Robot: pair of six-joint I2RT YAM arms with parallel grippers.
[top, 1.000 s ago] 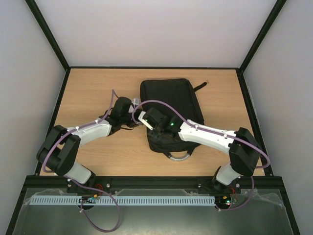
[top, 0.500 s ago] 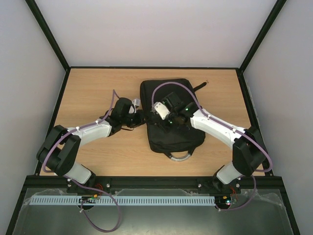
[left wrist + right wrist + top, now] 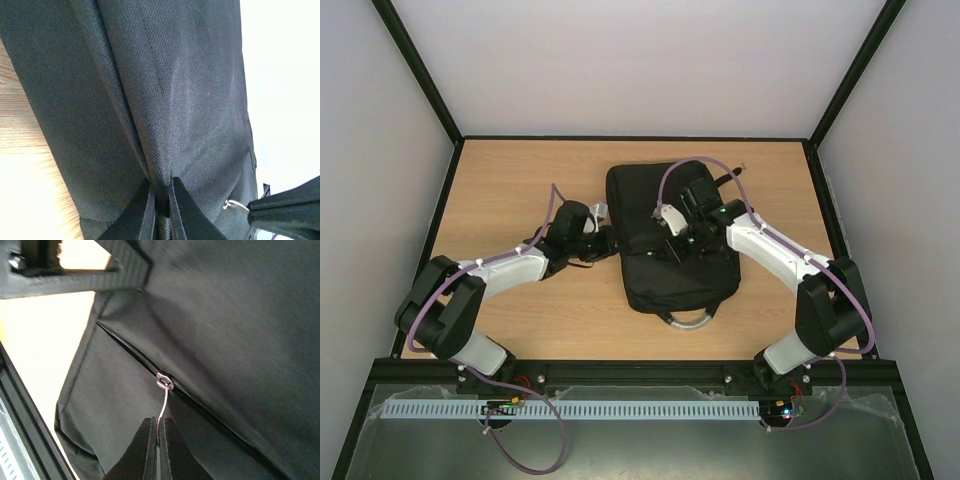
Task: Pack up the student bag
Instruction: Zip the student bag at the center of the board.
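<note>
The black student bag [image 3: 638, 198] lies flat on the wooden table, its grey loop handle [image 3: 686, 318] at the near end. My left gripper [image 3: 610, 242] is at the bag's left edge, shut on a pinched fold of the bag's fabric [image 3: 165, 165]. My right gripper [image 3: 676, 245] is over the middle of the bag, shut on the thin silver zipper pull [image 3: 163, 402]. The pull hangs from the slider [image 3: 164, 381] on a black zipper line running diagonally. The same pull [image 3: 234, 205] shows at the lower right of the left wrist view.
The black strap [image 3: 728, 179] sticks out at the bag's far right corner and my left gripper crosses the upper left of the right wrist view [image 3: 75, 282]. Bare wood table [image 3: 510, 190] lies left of the bag. Black frame rails [image 3: 620, 366] edge the table.
My right gripper has moved from the bag's near left part away and to the right, over the bag's middle, holding the zipper pull. My left gripper has stayed at the bag's left edge.
</note>
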